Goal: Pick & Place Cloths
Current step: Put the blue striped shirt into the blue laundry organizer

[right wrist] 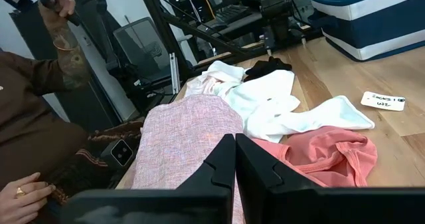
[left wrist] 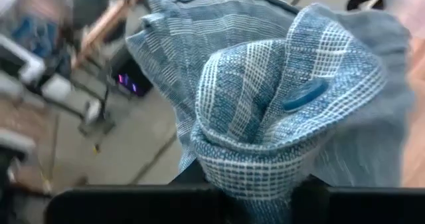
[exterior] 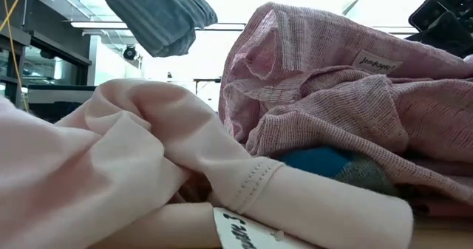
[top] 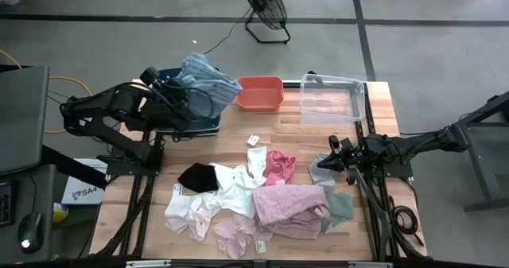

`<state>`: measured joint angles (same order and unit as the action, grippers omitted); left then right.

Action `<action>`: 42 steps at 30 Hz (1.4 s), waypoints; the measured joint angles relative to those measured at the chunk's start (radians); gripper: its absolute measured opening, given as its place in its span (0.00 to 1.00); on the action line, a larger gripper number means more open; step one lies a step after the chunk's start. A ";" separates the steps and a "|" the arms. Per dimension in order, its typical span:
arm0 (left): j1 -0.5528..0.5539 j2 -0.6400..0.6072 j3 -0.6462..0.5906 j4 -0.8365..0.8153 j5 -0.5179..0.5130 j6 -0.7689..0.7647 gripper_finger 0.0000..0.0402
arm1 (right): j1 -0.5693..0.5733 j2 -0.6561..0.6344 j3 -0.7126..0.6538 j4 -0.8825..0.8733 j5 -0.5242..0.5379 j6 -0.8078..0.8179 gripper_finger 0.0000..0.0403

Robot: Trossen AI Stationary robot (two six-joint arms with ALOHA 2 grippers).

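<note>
My left gripper (top: pixel 184 83) is shut on a teal-blue striped cloth (top: pixel 210 80), held up over the blue bin (top: pixel 208 125) at the table's far left. In the low view the same cloth (exterior: pixel 159 16) hangs high at the left. The other cloths lie heaped mid-table: a pink woven one (top: pixel 290 208), white ones (top: pixel 238 180), a coral one (top: pixel 280 165), a black one (top: pixel 197 177) and a grey one (top: pixel 321 171). My right gripper (right wrist: pixel 236 164) is shut with nothing in it and waits level at the table's right, beside the heap. My left gripper pinches a bunched fold of the striped cloth (left wrist: pixel 242 167), several layers thick, between its two fingers. The cloth itself hides the fingertips. A part with a blue button (left wrist: pixel 304 96) bulges out beyond the fingers. The cloth is lifted clear of the table.
An orange bin (top: pixel 260 94) and a clear bin (top: pixel 332 99) stand along the far edge, right of the blue bin. Small paper tags (top: pixel 254 139) lie on the wood. A person's hand (right wrist: pixel 20 192) shows beyond the table's near side.
</note>
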<state>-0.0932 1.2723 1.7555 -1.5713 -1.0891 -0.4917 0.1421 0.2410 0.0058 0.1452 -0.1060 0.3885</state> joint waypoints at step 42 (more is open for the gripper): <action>1.329 0.005 -0.465 0.335 1.527 0.461 0.05 | 0.000 0.000 0.000 0.000 0.001 0.000 0.01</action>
<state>1.2354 1.2770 1.2904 -1.2365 0.4374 -0.0303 0.1418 0.2410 0.0056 0.1448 -0.1047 0.3882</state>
